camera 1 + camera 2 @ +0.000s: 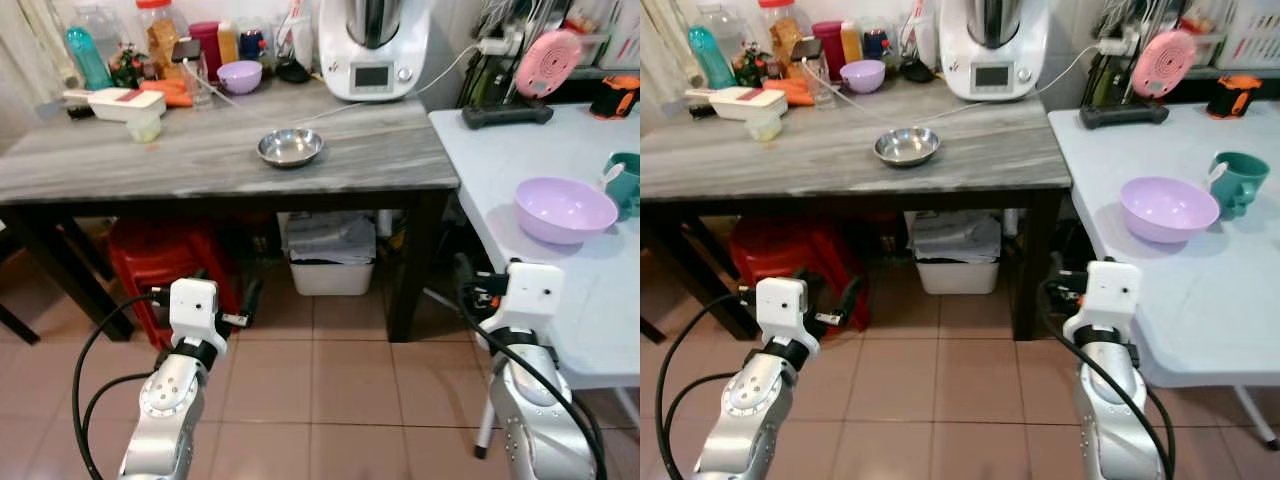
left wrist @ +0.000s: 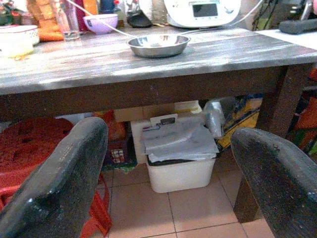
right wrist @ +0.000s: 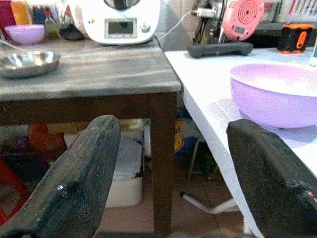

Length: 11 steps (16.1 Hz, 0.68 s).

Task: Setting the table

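The left gripper (image 1: 243,318) hangs low in front of the wooden table (image 1: 210,150), a little above the height of its top, fingers spread and holding nothing; the right gripper (image 1: 478,293) is likewise low, beside the edge of the white table (image 1: 590,300), released and empty. Both are on the move.

From the head views, the steel bowl (image 1: 290,146) sits alone near the middle of the wooden table, clear of the clutter along the back, which should make it easy to approach. The lilac bowl (image 1: 1168,208) rests on the white table just beside a teal mug (image 1: 1238,181), looking like part of a place setting.

In the left wrist view the two black fingers (image 2: 54,183) frame the space under the wooden table, with a white bin (image 2: 181,166) between them and the steel bowl above, so that arm points roughly at the bowl's side.

In the right wrist view the parted fingers (image 3: 74,183) bracket the table leg (image 3: 162,163), with the lilac bowl near, up on the white top.
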Motion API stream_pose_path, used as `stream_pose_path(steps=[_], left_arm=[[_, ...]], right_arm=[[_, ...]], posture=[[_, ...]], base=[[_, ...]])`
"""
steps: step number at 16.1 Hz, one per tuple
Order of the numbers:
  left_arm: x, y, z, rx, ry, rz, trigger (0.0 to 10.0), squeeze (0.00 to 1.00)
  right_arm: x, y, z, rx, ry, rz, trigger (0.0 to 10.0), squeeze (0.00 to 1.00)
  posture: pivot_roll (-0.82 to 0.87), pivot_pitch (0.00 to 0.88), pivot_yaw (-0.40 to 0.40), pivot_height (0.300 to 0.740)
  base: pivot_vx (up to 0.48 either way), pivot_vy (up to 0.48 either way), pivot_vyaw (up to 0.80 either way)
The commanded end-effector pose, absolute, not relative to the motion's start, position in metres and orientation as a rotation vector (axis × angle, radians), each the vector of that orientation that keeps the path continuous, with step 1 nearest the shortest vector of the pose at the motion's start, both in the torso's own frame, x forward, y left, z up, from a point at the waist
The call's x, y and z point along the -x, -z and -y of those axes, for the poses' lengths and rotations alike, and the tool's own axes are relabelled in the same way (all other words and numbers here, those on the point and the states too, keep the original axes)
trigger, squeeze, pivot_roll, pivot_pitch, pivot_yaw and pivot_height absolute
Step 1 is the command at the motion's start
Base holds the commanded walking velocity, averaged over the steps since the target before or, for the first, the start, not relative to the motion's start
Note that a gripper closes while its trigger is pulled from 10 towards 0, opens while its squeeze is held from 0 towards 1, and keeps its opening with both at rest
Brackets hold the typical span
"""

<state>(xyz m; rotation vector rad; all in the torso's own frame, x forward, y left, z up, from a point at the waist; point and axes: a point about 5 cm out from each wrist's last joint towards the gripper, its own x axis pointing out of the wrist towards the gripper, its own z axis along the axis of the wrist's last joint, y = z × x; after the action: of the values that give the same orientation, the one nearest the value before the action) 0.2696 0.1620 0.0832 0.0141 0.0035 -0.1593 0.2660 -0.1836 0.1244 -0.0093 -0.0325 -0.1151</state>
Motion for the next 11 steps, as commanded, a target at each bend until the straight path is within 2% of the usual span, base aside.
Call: stream_pose_path(steps=[1, 11], left_arm=[[-0.27, -0.085, -0.1666, -0.025, 0.153, 0.0, 10.0, 0.0], [-0.2705, -0.0844, -0.1623, -0.019, 0.169, -0.001, 10.0, 0.0]], right_arm=[[-0.2684, -0.125, 0.1778, 0.002, 0.101, 0.035, 10.0, 0.0], [-0.2691, -0.1263, 0.1811, 0.009, 0.109, 0.039, 10.0, 0.0]], posture=[[-0.07, 0.0, 0.062, 0.74], [-0.07, 0.0, 0.058, 0.74]], base=[[0.0, -0.405, 0.0], [0.0, -0.411, 0.0]])
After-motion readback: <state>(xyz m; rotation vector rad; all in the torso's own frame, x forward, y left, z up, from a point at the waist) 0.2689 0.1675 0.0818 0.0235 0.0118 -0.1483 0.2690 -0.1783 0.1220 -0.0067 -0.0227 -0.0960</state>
